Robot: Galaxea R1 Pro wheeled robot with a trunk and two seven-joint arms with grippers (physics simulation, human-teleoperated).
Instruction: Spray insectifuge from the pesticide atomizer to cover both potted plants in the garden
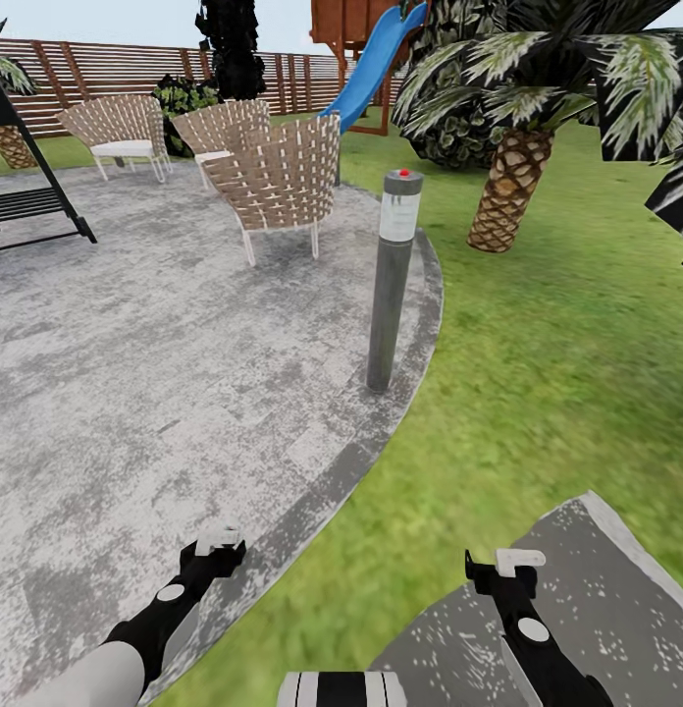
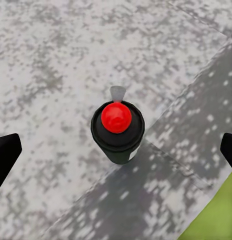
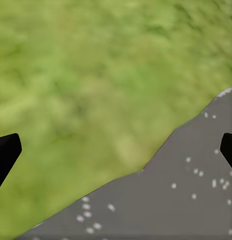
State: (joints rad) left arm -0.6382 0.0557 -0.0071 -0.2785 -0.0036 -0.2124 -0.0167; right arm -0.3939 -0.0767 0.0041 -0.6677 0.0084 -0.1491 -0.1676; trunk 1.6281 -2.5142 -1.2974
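1. The garden's round paved patio (image 1: 135, 373) meets the lawn (image 1: 557, 334) along its curved edge.
2. A grey bollard lamp (image 1: 391, 285) stands at that edge.
3. Left end effector (image 1: 220, 542) and right end effector (image 1: 513, 567) hang released and empty, fingertips cut off in the wrist views.

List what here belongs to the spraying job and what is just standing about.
Job: red-capped spray can; left gripper and right gripper, both open.
Standing about: red-capped post, wicker chairs, blue slide, palm.
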